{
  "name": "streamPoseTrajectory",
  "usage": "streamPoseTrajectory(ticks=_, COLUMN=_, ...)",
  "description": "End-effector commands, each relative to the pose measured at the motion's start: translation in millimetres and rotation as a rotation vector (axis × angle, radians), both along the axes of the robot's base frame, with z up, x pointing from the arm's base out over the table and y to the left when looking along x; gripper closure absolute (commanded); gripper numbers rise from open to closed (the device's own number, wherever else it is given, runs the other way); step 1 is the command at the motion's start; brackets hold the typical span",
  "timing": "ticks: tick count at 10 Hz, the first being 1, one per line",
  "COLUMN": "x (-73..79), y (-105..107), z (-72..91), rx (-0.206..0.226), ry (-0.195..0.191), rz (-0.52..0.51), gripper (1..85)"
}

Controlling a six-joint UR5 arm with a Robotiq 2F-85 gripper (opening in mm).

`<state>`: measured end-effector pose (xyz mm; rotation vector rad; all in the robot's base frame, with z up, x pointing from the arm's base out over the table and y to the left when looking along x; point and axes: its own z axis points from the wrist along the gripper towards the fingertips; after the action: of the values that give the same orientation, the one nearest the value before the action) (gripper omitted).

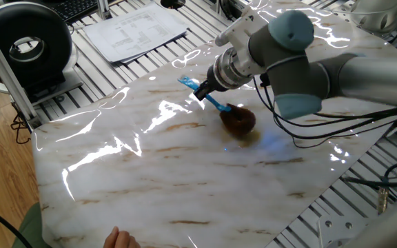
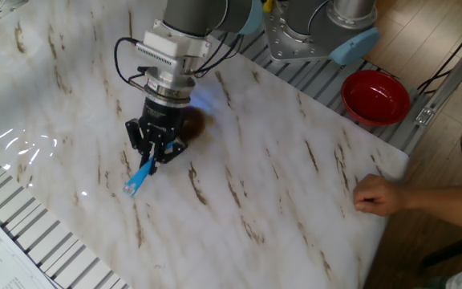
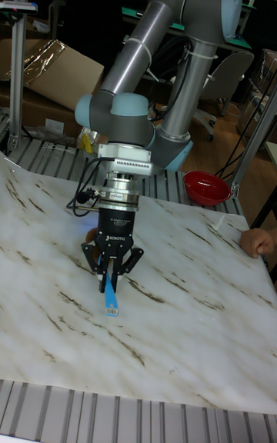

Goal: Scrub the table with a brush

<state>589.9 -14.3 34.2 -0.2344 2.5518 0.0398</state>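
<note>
One fixed view: the gripper [image 1: 202, 88] is clenching the brush [image 1: 227, 114] by its blue handle, brown head pressing on the counter [image 1: 150, 179]. The other fixed view: handle slanting away from the head. Tall fixed view: head hiding behind the gripper.

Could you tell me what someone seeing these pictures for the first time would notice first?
Probably the grey robot arm's black gripper, its jaws shut on the thin bright-blue handle of a small brush with a fuzzy brown head pressed onto the glossy white marble-patterned table. Next, a shiny red bowl on the ribbed metal frame beyond the table's far edge, and a person's hand resting at the table's edge.
</note>
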Motion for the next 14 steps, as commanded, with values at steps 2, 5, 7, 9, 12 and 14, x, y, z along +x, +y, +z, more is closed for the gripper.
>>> streamPoseTrajectory(ticks=2, x=-41.0, y=-4, z=5.7, rx=0.025, ry=0.135, rz=-0.081, gripper=84.3)
streamPoseTrajectory(ticks=5, x=-76.2, y=2, z=14.5, rx=0.077, ry=0.213, rz=-0.158, gripper=84.3)
streamPoseTrajectory(ticks=7, x=-88.5, y=4, z=9.4, rx=0.108, ry=0.265, rz=-0.212, gripper=84.3)
streamPoseTrajectory(ticks=9, x=-94.9, y=-2, z=3.3, rx=0.077, ry=0.281, rz=-0.189, gripper=58.3)
streamPoseTrajectory(ticks=12, x=-103.7, y=-12, z=-3.9, rx=0.025, ry=0.321, rz=-0.163, gripper=35.0)
streamPoseTrajectory(ticks=14, x=-102.1, y=-22, z=-0.7, rx=-0.011, ry=0.314, rz=-0.154, gripper=34.7)
